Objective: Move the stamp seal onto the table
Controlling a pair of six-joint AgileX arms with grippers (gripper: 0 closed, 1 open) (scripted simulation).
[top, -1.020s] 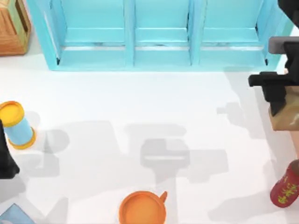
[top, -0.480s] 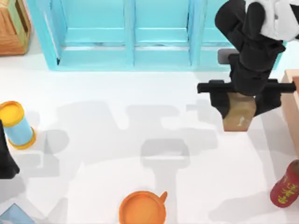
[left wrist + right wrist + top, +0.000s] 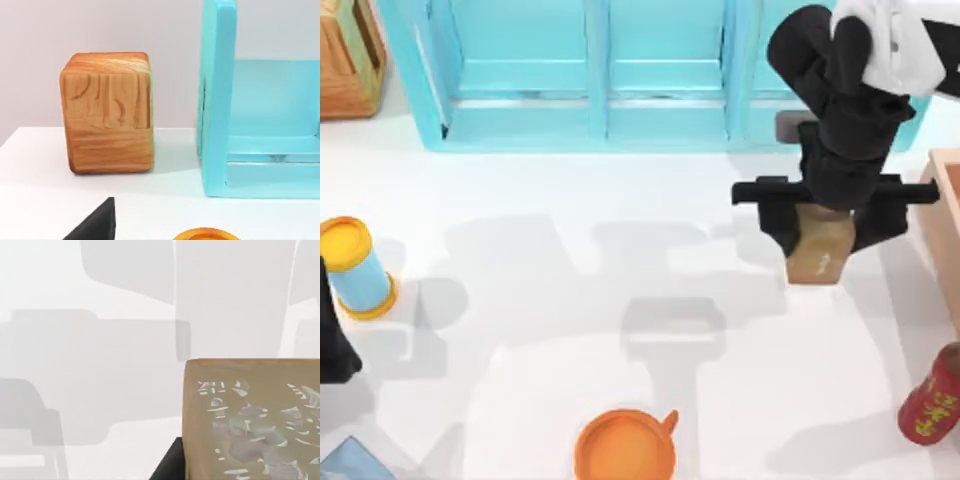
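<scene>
Right gripper (image 3: 817,232) has shifted slightly left since earlier, clenched on stamp seal (image 3: 819,255), frame's right, above table (image 3: 570,300); left arm parked at left edge.

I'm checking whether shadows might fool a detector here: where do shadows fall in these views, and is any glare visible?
Top view: soft grey arm-shaped shadows cross the table, darkest above the orange cup and beside the stamp seal in the right gripper; no glare. Right wrist view: overlapping grey patches lie behind the seal. Left wrist view: a faint shadow beside the wooden box.
</scene>
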